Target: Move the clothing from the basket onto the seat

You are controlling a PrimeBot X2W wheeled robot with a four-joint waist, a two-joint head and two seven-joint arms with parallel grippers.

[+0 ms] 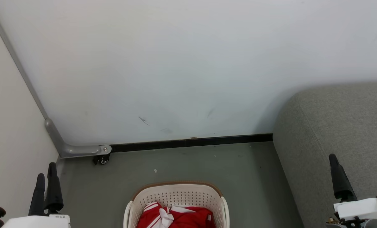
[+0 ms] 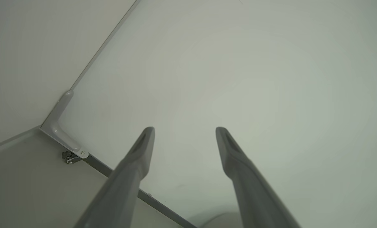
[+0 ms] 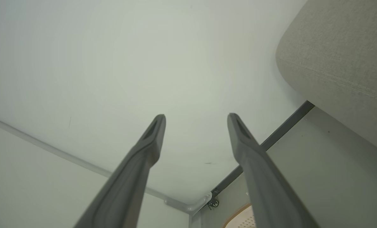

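Your left pincer (image 2: 185, 129) stood wide open, its two long dark fingers (image 1: 53, 186) parted with nothing between them, low at the left of the head view and near the cream side wall (image 1: 4, 126); your right pincer (image 3: 196, 115) was spread just as wide and held nothing, and in the head view one of its fingers (image 1: 340, 180) rose in front of the large grey woven-fabric sofa seat (image 1: 334, 126); both pincers were apart from the laundry. The soft red clothing with white stripes and trim (image 1: 182, 218) lay bunched inside the oval cream-white perforated plastic basket with a brown rim (image 1: 179, 184); the basket sat on the grey floor (image 1: 207, 164) at the bottom middle of the head view, between your two arms, with the seat off to its right and not touching it; how many garments there were, you could not tell from the heap. Behind the basket a black skirting strip (image 1: 191, 142) ran along the foot of the white back wall (image 1: 175, 63); at the left corner a grey metal bracket (image 1: 77, 149) carried a small black castor (image 1: 103, 160); the seat's rounded corner (image 3: 340, 57) and a sliver of the basket also showed in the right wrist view.
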